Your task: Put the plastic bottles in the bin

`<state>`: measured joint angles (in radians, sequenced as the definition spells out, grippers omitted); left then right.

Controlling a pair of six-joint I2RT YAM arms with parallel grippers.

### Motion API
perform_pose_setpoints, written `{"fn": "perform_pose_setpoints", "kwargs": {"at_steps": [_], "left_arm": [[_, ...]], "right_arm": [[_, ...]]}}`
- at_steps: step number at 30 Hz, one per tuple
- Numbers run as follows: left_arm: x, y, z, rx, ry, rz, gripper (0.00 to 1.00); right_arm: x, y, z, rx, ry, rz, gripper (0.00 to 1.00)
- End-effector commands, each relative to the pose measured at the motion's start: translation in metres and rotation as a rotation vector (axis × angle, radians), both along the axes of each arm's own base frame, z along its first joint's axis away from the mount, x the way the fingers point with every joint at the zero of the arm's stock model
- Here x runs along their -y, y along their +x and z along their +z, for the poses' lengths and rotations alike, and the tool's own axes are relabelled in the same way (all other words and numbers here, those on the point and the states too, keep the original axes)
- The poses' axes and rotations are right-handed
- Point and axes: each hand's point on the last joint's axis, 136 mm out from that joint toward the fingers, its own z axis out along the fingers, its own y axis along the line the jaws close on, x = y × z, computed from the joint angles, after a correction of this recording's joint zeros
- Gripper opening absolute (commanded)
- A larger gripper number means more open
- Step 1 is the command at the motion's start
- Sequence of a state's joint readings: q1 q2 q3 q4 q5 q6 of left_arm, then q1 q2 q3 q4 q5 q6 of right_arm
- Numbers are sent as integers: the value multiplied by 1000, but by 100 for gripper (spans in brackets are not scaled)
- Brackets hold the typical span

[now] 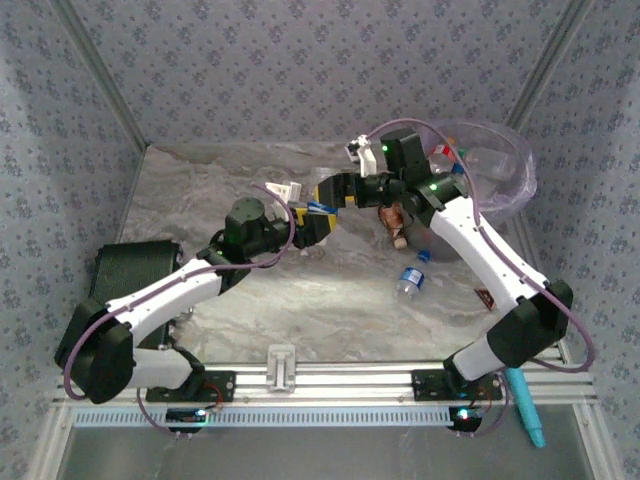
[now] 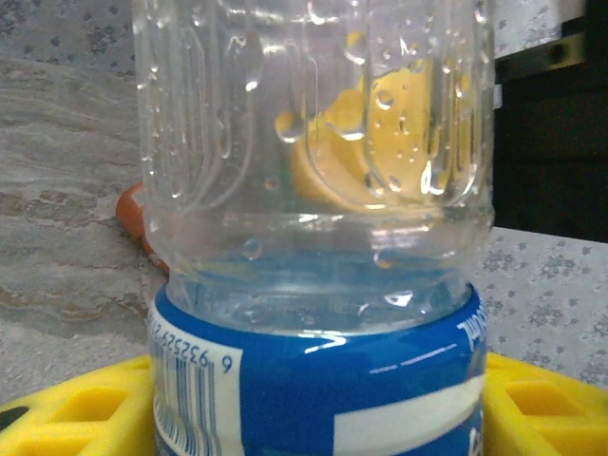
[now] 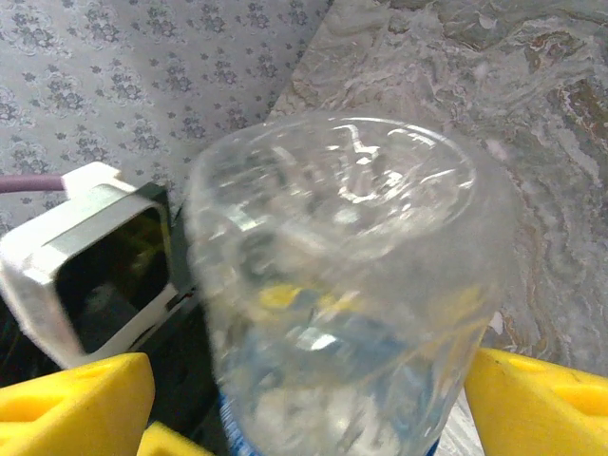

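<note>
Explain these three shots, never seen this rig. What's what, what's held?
Two robot arms are bolted at the near edge of a marbled table. The wide picture looks down from above and behind them; the other two come from a camera on each wrist. The left hand grips a clear blue-labelled bottle; the right hand sits around its far end, grip unclear. A blue-capped bottle and a brownish bottle lie loose on it. The lilac-lined bin stands at the far right.
</note>
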<state>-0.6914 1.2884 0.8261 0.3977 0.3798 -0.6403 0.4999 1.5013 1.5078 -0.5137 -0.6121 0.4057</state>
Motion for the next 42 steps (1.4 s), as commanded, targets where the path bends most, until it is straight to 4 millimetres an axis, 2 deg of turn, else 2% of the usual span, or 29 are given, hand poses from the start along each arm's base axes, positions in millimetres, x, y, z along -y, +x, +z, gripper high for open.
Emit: {"fn": "perform_pose_setpoints", "kwargs": {"at_steps": [1, 4, 8, 12, 15, 17, 18, 21, 25, 27, 30, 32, 35, 39, 42], "left_arm": [[6, -7, 37, 81, -86, -61, 35], [8, -6, 37, 71, -92, -67, 35], [15, -6, 36, 59, -113, -95, 36], [16, -5, 35, 52, -117, -98, 41], [12, -4, 35, 59, -109, -78, 55], [9, -4, 36, 66, -105, -61, 76], [8, -4, 36, 71, -101, -56, 84], [3, -5, 34, 70, -81, -37, 93], [1, -5, 25, 45, -51, -26, 94], [-1, -3, 16, 27, -27, -8, 94], [-2, 1, 1, -2, -3, 15, 94], [-2, 3, -10, -30, 18, 25, 93], [-1, 5, -19, -55, 45, 27, 93], [-2, 6, -29, -79, 78, 37, 92], [-5, 6, -34, -84, 98, 48, 92]], "right_arm": [[-9, 4, 5, 4, 47, 24, 83], [-12, 2, 6, -4, 68, 43, 75], [-8, 5, 7, 4, 59, 28, 63], [0, 8, 13, 26, 56, 11, 51], [10, 11, 22, 56, 39, -14, 44], [18, 14, 30, 81, 32, -33, 42], [23, 15, 34, 88, 26, -44, 42], [44, 23, 50, 122, 14, -97, 41], [93, 35, 83, 168, 9, -220, 41], [128, 40, 97, 205, -32, -334, 41], [186, 42, 107, 236, -146, -536, 39], [222, 39, 106, 228, -218, -653, 38], [264, 38, 98, 209, -302, -778, 36], [301, 46, 80, 174, -391, -871, 35], [315, 55, 65, 128, -423, -891, 34]]}}
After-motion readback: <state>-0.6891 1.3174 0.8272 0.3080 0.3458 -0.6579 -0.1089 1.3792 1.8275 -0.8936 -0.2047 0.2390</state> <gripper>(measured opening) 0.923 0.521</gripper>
